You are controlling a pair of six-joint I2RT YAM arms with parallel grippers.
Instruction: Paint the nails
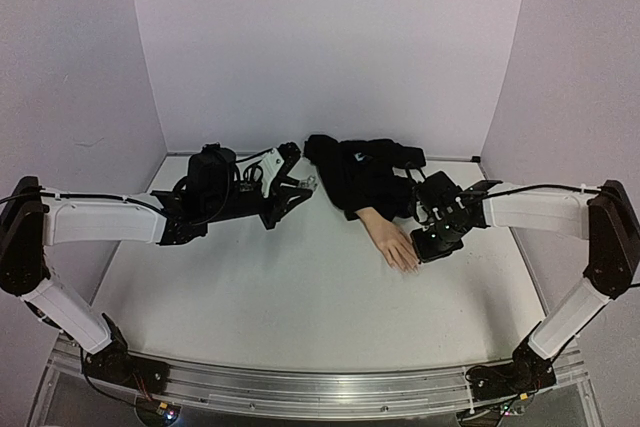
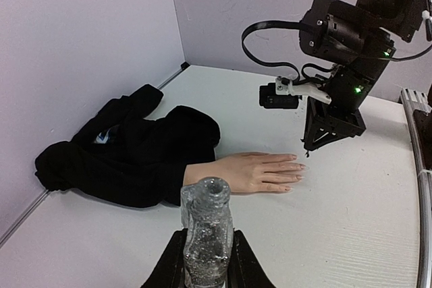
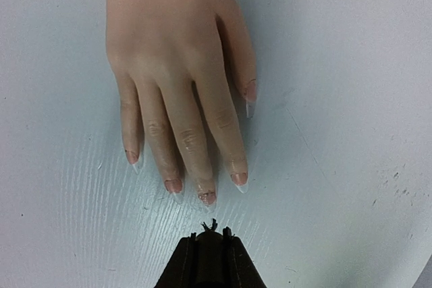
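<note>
The peach mannequin hand (image 1: 396, 243) lies palm down, its black sleeve (image 1: 358, 175) behind it. Its pale glossy nails (image 3: 207, 197) point at my right gripper (image 3: 209, 239), which is shut on a dark brush cap. The bristles (image 3: 213, 224) hover just short of the middle fingernail. In the top view the right gripper (image 1: 432, 243) is at the fingertips. My left gripper (image 2: 206, 255) is shut on a small clear glittery bottle (image 2: 206, 231), uncapped and upright. It is left of the sleeve in the top view (image 1: 292, 189). The left wrist view shows the hand (image 2: 251, 172) beyond the bottle.
The black sleeve bunches into a heap toward the back wall (image 2: 115, 153). The white table (image 1: 300, 307) is walled at the back and both sides. A metal rail (image 1: 320, 387) runs along the near edge.
</note>
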